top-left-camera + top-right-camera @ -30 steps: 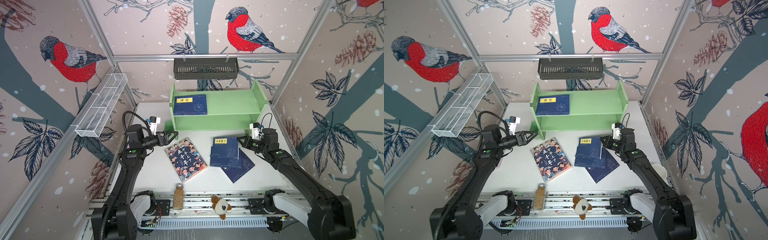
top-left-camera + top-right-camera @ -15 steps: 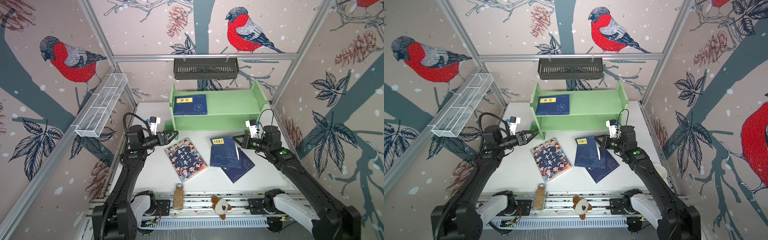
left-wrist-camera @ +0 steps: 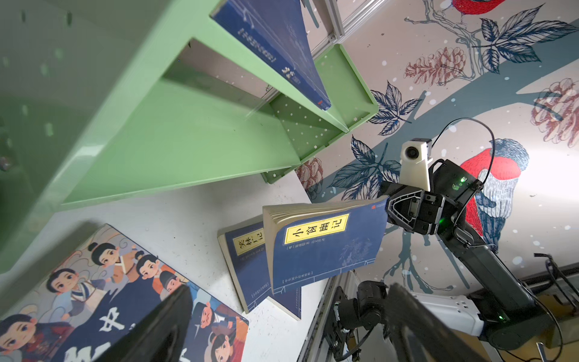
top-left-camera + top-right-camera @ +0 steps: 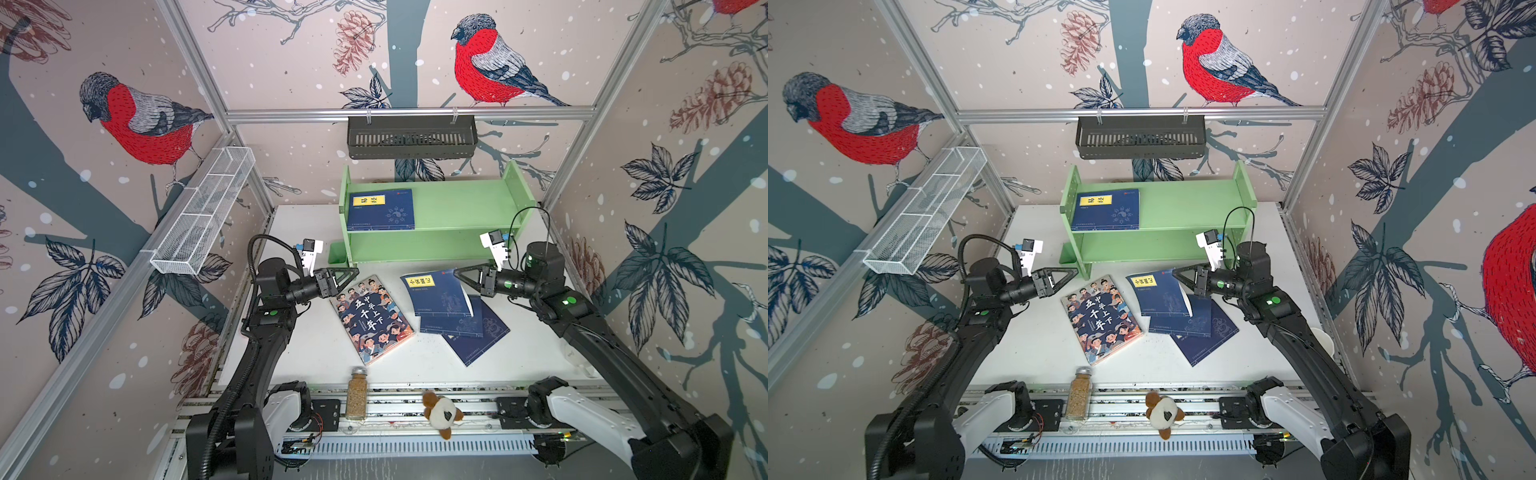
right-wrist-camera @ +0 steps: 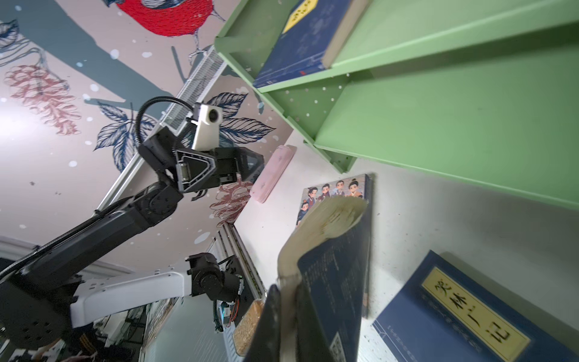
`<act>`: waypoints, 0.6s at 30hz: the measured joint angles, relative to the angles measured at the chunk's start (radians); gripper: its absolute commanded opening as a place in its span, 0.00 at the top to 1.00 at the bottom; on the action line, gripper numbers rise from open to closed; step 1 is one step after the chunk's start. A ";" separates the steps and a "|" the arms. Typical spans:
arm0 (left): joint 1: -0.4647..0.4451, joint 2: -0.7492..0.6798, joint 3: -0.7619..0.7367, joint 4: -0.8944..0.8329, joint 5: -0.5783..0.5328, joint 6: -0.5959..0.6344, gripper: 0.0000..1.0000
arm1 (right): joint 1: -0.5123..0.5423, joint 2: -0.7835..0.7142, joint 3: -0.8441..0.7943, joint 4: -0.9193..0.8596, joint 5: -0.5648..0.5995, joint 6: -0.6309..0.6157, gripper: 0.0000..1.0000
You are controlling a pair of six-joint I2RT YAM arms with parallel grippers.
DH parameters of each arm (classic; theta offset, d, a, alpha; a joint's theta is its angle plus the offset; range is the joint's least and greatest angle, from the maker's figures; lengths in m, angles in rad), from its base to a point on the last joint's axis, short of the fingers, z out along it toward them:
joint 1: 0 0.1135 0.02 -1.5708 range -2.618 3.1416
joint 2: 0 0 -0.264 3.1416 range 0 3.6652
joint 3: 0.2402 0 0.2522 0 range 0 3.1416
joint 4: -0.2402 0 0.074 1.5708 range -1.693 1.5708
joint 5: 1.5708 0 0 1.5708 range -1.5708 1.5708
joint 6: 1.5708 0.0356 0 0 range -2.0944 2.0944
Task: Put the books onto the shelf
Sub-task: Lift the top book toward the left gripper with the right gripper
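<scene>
**Both top views:** held navy book [image 4: 436, 293] [image 4: 1158, 293] gripped at far right corner by clenched right jaws. Long axis laid left-to-right, label end toward left. Left jaws spread wide, empty, beside cartoon book [image 4: 372, 318] on bench [image 4: 316, 353].

**Left wrist:** held navy book [image 3: 322, 247] seen tilted over second navy book [image 3: 247, 269].

**Right wrist:** page edges of held navy book [image 5: 332, 282] seen fanned beyond clenched jaws.

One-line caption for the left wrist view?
Right hand holds a navy book tilted over a stacked book, beside the green shelf.
</scene>
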 measured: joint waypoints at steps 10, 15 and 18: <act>-0.051 0.010 0.001 0.056 0.084 -0.010 0.03 | 0.061 0.055 0.110 0.108 -0.072 0.060 1.00; -0.061 0.032 0.005 0.091 0.110 -0.044 0.03 | 0.105 0.094 0.178 0.164 -0.086 0.085 1.00; -0.072 0.040 -0.019 0.215 0.139 -0.144 0.03 | 0.124 0.116 0.207 0.188 -0.089 0.095 1.00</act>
